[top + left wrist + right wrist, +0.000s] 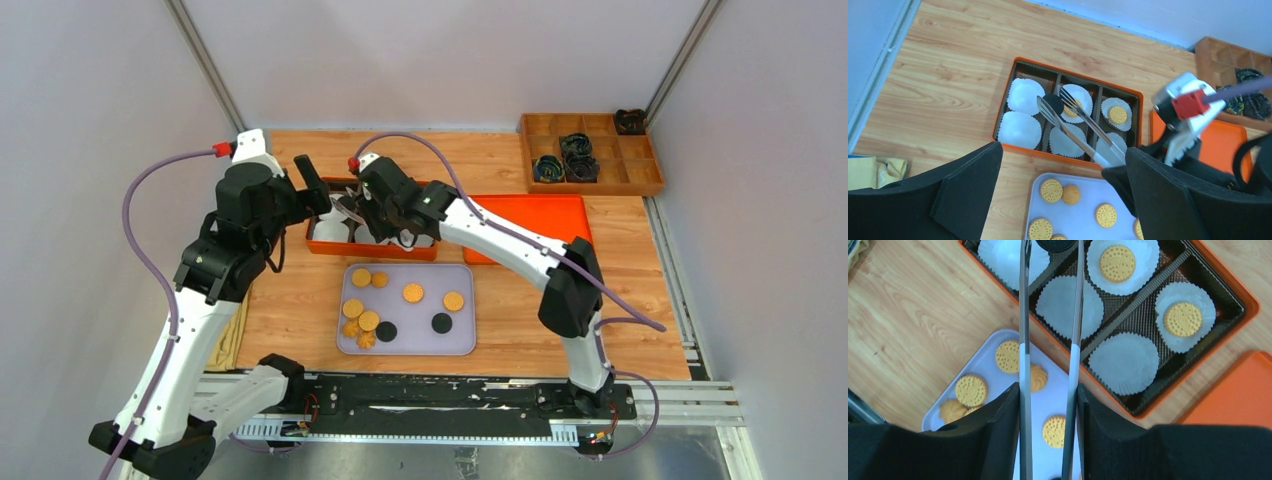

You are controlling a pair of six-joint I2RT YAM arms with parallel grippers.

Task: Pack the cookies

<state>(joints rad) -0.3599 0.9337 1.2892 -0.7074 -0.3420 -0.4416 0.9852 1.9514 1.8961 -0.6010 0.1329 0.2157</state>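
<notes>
Robot lab cell: plain white walls (450, 60), aluminium frame posts (207, 65), wooden table (640, 300).

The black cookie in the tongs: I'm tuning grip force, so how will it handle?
Black cookie looks small and thin: probably light, and likely to crack if squeezed hard. Only the narrow metal tips of the tongs touch its rim, so it may slip or pivot. Being flat, it should settle in a paper cup rather than roll.
</notes>
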